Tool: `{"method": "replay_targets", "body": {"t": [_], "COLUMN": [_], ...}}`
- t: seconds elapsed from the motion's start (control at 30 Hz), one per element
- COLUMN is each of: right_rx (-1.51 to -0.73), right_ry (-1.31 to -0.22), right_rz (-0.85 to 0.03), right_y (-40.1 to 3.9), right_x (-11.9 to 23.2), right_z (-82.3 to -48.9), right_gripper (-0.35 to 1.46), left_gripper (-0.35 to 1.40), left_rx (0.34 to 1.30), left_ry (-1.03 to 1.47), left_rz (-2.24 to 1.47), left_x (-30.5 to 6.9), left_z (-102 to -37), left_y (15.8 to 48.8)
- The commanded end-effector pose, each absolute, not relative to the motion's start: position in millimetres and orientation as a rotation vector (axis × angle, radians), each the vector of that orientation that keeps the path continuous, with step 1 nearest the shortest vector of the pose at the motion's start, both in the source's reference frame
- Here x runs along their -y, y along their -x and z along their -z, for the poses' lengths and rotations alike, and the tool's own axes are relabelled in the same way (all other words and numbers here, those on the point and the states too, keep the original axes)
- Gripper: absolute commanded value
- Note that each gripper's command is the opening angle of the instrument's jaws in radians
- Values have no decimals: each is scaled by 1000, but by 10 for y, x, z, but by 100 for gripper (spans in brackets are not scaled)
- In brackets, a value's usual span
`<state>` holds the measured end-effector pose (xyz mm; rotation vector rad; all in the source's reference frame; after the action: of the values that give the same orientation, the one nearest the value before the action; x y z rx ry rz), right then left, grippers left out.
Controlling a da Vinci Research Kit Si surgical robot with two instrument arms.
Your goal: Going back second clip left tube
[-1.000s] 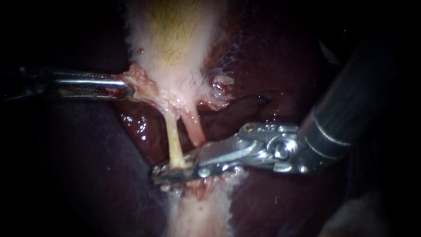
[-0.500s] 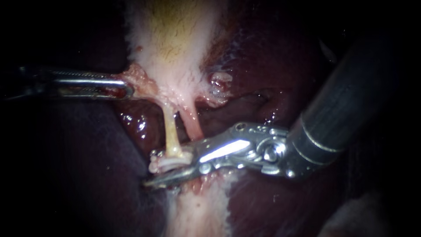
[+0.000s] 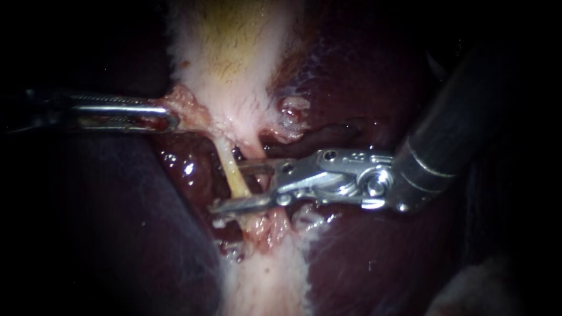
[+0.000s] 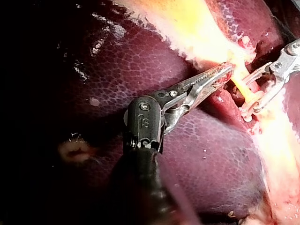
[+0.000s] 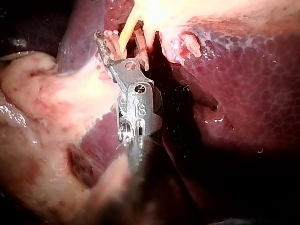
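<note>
Plainly the left tube [image 3: 234,175] runs down from the gallbladder [image 3: 234,64] between the parted jaws of my right instrument [image 3: 228,186], neither jaw biting it; a clip [image 4: 247,108] sits lower on it; best to back straight out, jaws wide, without snagging; my left instrument [image 3: 167,117] is clamped on the gallbladder's edge.

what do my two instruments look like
The left instrument has slim, long silver jaws with fine serrated teeth on a black, blocky wrist and dark shaft. The right instrument has thin silver jaws on a bulkier shiny metal wrist with round pins, then a dark shaft ringed by a pale band.
</note>
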<state>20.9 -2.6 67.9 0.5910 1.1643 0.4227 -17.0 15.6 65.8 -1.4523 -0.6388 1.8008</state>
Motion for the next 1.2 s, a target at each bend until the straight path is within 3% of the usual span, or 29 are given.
{"method": "replay_targets", "body": {"t": [0.03,0.23,0.37,0.8,1.2], "right_rx": [-1175,-1213,-1224,-1230,-1222], "right_ry": [-572,-511,-465,-436,-440], "right_rz": [-390,-257,-220,-193,-188], "right_y": [-201,-155,-120,-42,-35], "right_x": [25,19,8,-21,-19], "right_z": [-675,-657,-642,-609,-603], "right_gripper": [50,50,50,50,50], "left_gripper": [-35,-35,-35,-35,-35], "left_rx": [640,641,641,641,635], "left_ry": [1454,1454,1454,1454,1458], "left_rz": [-1801,-1801,-1801,-1802,-1801], "left_x": [-156,-156,-156,-157,-158], "left_z": [-657,-657,-658,-661,-672], "left_y": [169,168,168,167,171]}}
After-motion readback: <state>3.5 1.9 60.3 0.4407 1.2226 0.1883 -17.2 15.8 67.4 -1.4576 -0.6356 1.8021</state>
